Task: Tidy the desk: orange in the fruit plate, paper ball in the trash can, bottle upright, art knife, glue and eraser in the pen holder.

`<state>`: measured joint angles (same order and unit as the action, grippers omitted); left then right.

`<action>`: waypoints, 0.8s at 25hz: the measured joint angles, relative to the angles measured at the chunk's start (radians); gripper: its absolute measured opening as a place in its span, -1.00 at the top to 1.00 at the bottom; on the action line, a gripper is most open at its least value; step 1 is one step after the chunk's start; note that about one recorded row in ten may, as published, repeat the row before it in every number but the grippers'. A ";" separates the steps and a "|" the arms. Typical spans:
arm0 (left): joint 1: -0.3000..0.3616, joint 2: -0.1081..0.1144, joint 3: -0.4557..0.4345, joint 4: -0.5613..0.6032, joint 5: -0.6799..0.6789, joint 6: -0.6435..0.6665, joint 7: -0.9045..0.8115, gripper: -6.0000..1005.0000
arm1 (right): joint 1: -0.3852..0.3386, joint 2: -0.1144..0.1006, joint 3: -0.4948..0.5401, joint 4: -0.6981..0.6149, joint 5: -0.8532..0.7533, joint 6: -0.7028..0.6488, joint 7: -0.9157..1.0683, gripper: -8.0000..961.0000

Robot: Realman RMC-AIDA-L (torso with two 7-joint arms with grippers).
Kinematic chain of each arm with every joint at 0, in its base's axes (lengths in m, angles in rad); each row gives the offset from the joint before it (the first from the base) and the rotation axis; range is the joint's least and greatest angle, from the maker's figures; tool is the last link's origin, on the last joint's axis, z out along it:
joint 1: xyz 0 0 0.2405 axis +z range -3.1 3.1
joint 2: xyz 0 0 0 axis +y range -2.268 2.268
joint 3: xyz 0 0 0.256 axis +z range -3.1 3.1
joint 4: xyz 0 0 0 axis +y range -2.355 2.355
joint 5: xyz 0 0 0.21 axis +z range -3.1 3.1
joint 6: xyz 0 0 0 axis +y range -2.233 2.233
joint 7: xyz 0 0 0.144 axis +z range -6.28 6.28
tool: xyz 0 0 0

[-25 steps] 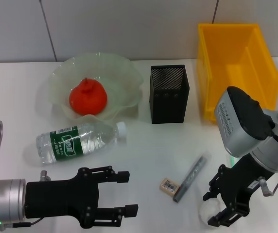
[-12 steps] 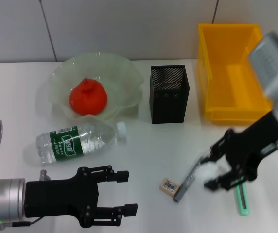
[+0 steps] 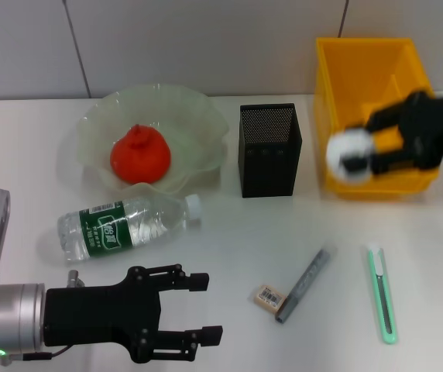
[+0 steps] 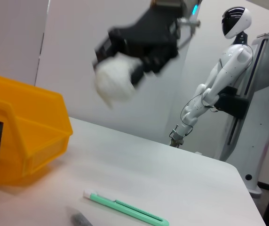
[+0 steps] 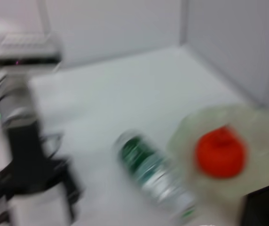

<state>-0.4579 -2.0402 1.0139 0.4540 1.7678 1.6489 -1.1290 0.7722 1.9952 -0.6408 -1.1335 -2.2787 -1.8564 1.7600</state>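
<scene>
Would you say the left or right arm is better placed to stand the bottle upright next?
Left, probably: the left gripper hangs open just before the lying bottle, while the right gripper holds the paper ball by the trash can.

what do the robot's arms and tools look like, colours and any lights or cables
The left tool is matte black with two long, blocky fingers on a black body. Behind it sits a brushed silver cylindrical wrist with a small green light and a thin dark cable underneath. The right tool is also black and blocky; the left wrist view shows a thin cable and a teal light above it.
</scene>
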 joint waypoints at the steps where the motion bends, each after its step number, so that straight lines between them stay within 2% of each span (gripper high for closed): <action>1: 0.000 0.000 0.000 0.000 0.000 0.000 0.000 -0.56 | 0.000 -0.003 0.028 -0.001 0.007 0.019 0.003 -0.08; 4: 0.000 -0.001 0.000 0.000 0.004 0.000 0.000 -0.56 | -0.004 -0.008 0.085 -0.006 0.011 0.106 0.023 -0.08; 8: -0.002 -0.002 0.000 0.000 0.012 0.000 -0.002 -0.56 | -0.013 -0.014 0.098 0.003 0.007 0.235 0.071 -0.08; 15: -0.002 -0.002 0.000 0.000 0.013 -0.001 -0.003 -0.56 | -0.009 -0.017 0.047 0.066 -0.081 0.447 0.177 -0.08; 20: -0.005 -0.002 0.000 0.000 0.013 -0.001 -0.003 -0.56 | 0.000 -0.020 -0.026 0.118 -0.111 0.552 0.202 -0.26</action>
<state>-0.4626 -2.0417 1.0140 0.4540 1.7811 1.6475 -1.1316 0.7725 1.9749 -0.6664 -1.0156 -2.3894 -1.3043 1.9617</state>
